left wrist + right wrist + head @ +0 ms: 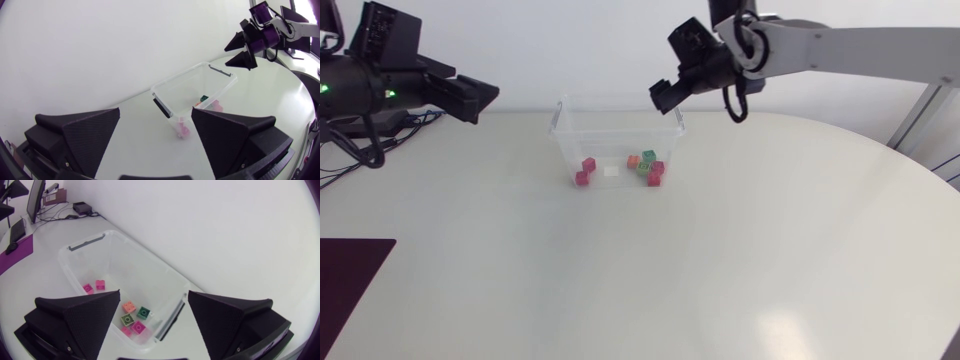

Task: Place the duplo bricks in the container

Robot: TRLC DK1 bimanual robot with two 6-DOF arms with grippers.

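White tabletop (pixel 740 260) fills the head view. At upper centre, the right gripper (pixel 665 97) is held open and empty, just above the right rim of the clear container (pixel 563 140). Inside the container, two pink duplo bricks (pixel 584 171) are seen toward its left end, and an orange, green and pink cluster (pixel 648 166) toward its right. The left gripper (pixel 485 104), likewise spread with nothing held, is placed at upper left, well apart. No brick is seen on the table outside the container, so the task is judged finished or nearly so.
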